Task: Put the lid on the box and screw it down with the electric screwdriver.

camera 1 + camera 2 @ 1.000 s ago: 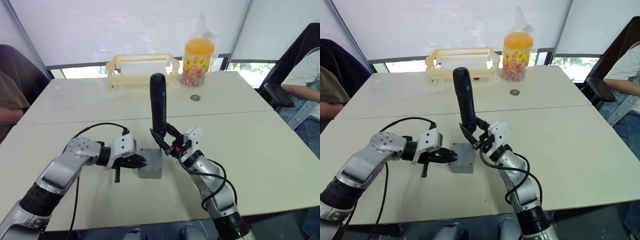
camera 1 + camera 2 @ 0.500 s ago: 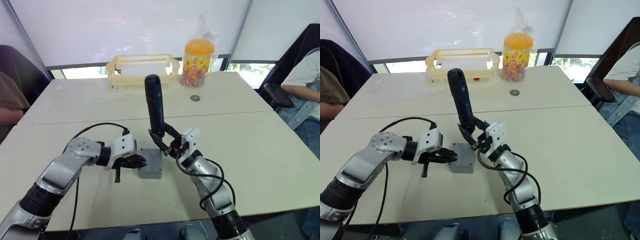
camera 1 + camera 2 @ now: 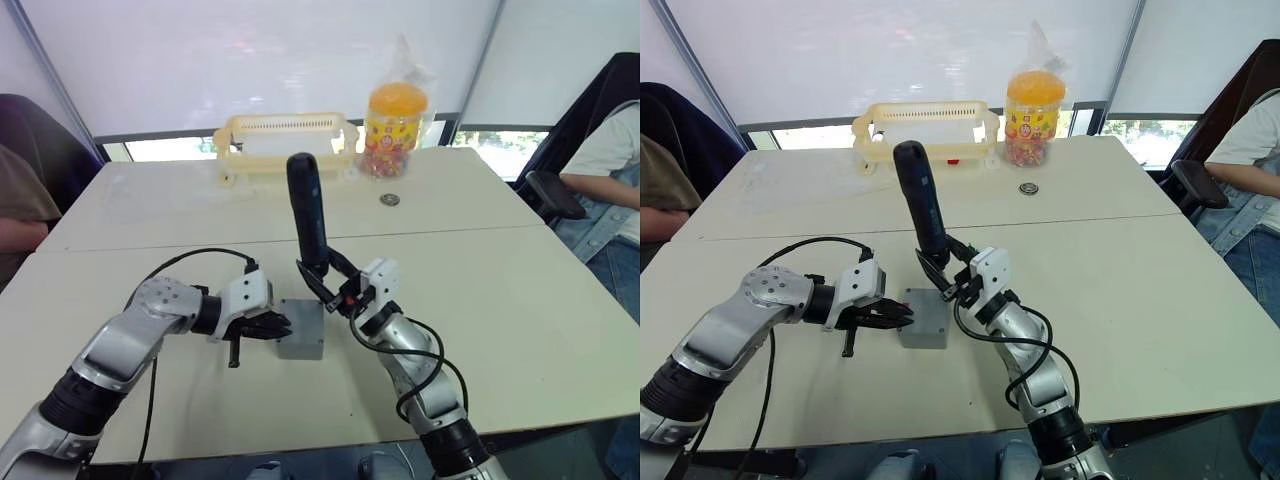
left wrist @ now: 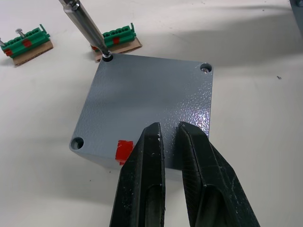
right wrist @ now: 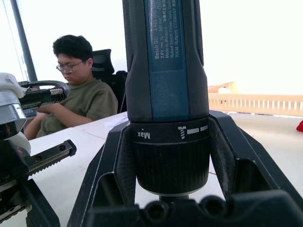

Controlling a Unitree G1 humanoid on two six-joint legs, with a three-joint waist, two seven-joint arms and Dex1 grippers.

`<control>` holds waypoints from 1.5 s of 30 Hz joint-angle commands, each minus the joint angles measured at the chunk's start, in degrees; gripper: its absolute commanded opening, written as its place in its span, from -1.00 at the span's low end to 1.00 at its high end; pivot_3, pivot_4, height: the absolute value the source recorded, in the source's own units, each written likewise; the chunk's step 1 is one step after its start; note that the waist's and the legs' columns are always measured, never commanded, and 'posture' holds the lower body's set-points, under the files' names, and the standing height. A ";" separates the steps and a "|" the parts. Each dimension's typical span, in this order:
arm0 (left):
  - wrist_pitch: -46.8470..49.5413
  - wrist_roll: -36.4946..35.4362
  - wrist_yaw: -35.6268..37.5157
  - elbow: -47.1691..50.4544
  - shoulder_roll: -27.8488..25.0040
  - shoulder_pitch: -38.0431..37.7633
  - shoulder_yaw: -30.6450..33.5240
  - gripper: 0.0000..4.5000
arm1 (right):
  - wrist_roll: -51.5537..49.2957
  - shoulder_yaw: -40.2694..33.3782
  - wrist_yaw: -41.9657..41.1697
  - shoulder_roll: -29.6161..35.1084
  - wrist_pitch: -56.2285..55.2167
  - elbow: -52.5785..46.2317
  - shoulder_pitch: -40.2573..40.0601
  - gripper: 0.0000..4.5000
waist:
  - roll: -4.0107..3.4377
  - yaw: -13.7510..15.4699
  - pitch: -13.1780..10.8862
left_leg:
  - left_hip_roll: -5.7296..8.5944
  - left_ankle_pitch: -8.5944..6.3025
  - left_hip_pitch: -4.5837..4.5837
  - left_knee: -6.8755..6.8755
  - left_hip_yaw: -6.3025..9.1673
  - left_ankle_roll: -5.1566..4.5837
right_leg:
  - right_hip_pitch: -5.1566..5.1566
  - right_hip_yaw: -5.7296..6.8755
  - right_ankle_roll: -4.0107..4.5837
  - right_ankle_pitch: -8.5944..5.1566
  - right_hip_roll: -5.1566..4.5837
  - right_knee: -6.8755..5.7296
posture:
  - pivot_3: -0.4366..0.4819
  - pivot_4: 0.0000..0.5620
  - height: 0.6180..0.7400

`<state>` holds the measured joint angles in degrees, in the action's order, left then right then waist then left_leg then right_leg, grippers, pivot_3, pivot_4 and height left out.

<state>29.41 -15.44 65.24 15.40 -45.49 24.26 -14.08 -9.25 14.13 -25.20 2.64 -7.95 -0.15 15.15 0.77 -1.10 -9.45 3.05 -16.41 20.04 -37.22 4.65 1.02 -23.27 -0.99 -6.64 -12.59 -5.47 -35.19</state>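
— Left wrist view first: where do you have the lid (image 4: 147, 101)?

— You have it seated flat on the box (image 3: 301, 345), which sits on the worktop (image 3: 520, 300) between your two arms. A small red mark (image 4: 123, 149) shows on the edge nearest your left gripper (image 4: 171, 137). The metal bit (image 4: 85, 28) of the electric screwdriver (image 3: 308, 215) stands tilted in one far corner hole; another corner hole holds a screw head, and a third corner hole looks empty.

— And your jaws?

— Your left jaws are nearly closed with a thin gap, grasping nothing, their tips over the lid's near edge. Your right gripper (image 3: 325, 282) has its jaws clenched around the screwdriver's lower barrel, and the tool leans slightly away from upright.

— What lies around the box?

— Two small green terminal blocks (image 4: 26, 41) lie on the worktop just beyond the box. Farther back you have a cream basket (image 3: 285, 140), an orange-lidded jar (image 3: 397, 125) and a small round disc (image 3: 390, 198). People sit at both sides of the worktop.
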 commanded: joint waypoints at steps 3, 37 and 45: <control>0.35 1.24 0.05 -0.32 -0.51 -0.83 -1.06 -0.75 | 0.88 -0.18 1.12 -0.97 2.39 4.80 -1.98 -0.23 | 0.00 -0.01 0.00 | 0.00 0.00 0.00 0.00 0.01 0.00 | 0.00 0.00 0.00 0.00 0.00 0.00 | -0.05 -0.47 1.00; -0.44 1.76 0.49 -1.90 -0.12 -0.26 -1.59 -0.75 | 1.42 0.73 2.77 0.48 6.12 -10.69 -4.53 -0.23 | -0.06 0.25 -0.07 | 0.02 0.00 0.33 0.09 0.05 0.01 | -0.27 0.06 -0.11 -0.09 -0.07 0.11 | -0.05 -0.47 1.00; -0.48 1.73 0.51 -1.62 -0.17 -0.63 -1.65 -0.75 | 3.11 1.64 2.57 0.79 3.94 -10.67 -3.91 -0.23 | -0.08 0.26 -0.11 | 0.02 0.00 0.35 0.12 0.05 0.01 | -0.29 0.06 -0.12 -0.10 -0.08 0.14 | -0.05 -0.47 1.00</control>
<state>28.23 -15.41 65.82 14.67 -45.01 24.72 -14.29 -6.86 15.30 -22.26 3.34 -3.23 -10.01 11.30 0.68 -0.84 -9.56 3.07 -16.41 20.40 -37.10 4.70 1.02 -23.56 -0.93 -6.76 -12.69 -5.56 -35.04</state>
